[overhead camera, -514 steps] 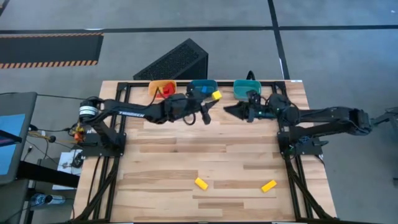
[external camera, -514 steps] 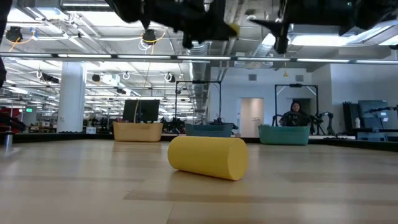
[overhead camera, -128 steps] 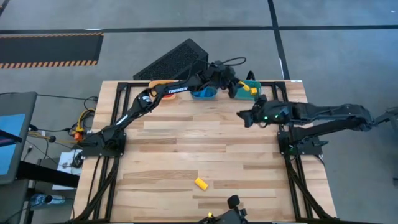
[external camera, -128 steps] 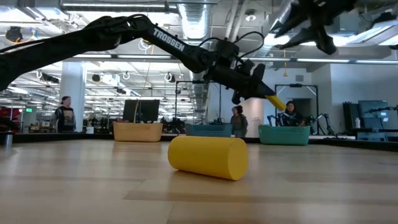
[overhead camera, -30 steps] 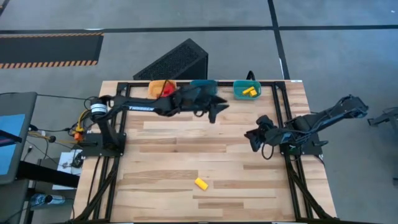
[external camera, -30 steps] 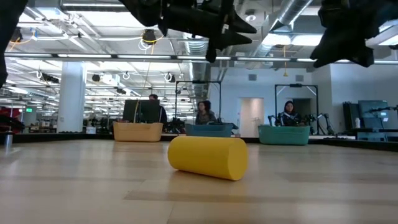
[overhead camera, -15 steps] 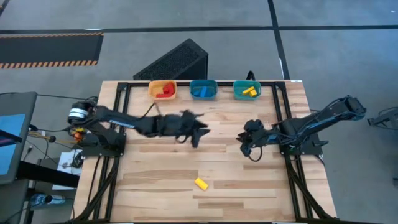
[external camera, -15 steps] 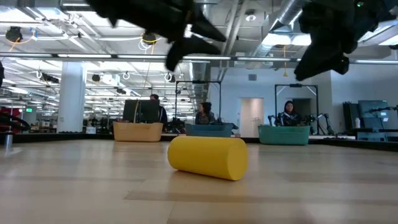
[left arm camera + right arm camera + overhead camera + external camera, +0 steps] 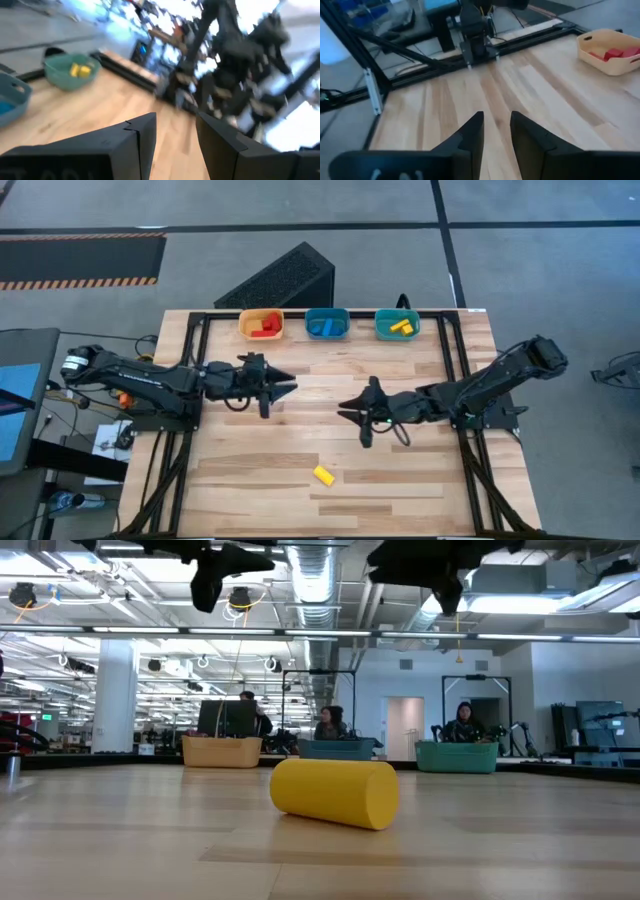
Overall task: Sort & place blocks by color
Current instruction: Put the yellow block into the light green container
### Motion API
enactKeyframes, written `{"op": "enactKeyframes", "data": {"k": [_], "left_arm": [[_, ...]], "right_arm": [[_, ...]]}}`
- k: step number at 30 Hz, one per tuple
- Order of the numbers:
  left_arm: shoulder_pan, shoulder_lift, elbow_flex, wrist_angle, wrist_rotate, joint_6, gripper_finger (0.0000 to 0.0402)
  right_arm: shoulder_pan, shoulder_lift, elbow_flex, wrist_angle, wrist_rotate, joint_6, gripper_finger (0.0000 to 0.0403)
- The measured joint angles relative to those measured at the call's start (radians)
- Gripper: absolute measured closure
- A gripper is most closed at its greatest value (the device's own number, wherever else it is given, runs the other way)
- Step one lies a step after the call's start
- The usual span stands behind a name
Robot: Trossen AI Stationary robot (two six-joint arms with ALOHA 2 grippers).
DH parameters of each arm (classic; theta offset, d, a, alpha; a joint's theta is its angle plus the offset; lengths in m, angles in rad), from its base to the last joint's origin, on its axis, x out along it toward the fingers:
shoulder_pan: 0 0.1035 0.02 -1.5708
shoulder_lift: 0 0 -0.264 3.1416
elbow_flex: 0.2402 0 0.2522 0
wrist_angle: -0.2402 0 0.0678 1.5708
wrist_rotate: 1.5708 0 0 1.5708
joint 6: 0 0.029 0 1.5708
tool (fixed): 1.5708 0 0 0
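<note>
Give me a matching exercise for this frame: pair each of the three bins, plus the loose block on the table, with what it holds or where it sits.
Things:
1. orange bin
2. blue bin
3. teal bin
4. loose yellow block

Descriptions:
A. holds yellow blocks
B. lies on the table near its front edge
C. holds red blocks
D. holds blue blocks

Pairs: 1-C, 2-D, 3-A, 4-B

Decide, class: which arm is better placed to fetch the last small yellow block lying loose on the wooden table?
Probably the right. The right gripper hangs nearer the small yellow block than the left gripper, and both are empty and open.
</note>
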Motion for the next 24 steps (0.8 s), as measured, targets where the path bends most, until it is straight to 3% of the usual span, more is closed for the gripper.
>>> {"op": "enactKeyframes", "data": {"k": [3, 7, 11, 14, 19, 24], "left_arm": [[-0.026, -0.019, 0.0, -0.11, 0.059, 0.062, 0.0278], [-0.055, 0.041, -0.002, -0.272, 0.047, 0.162, 0.0278], [-0.053, 0.13, -0.001, -0.251, 0.086, 0.222, 0.0278], [-0.054, 0.204, -0.001, -0.224, 0.202, 0.242, 0.0278], [-0.064, 0.327, 0.0, -0.171, 0.444, 0.273, 0.0278], [-0.099, 0.429, 0.0, -0.075, 0.506, 0.282, 0.0278]], "right_arm": [[0.009, 0.069, 0.042, -0.027, 0.002, -0.027, 0.0273], [0.032, 0.239, 0.075, -0.024, -0.041, -0.101, 0.023], [0.061, 0.412, 0.18, -0.083, -0.18, 0.01, 0.0173], [0.105, 0.508, 0.308, -0.224, -0.189, 0.121, 0.0146], [0.168, 0.631, 0.525, -0.43, -0.184, 0.23, 0.0138], [0.189, 0.735, 0.649, -0.575, -0.178, 0.357, 0.0138]]}}
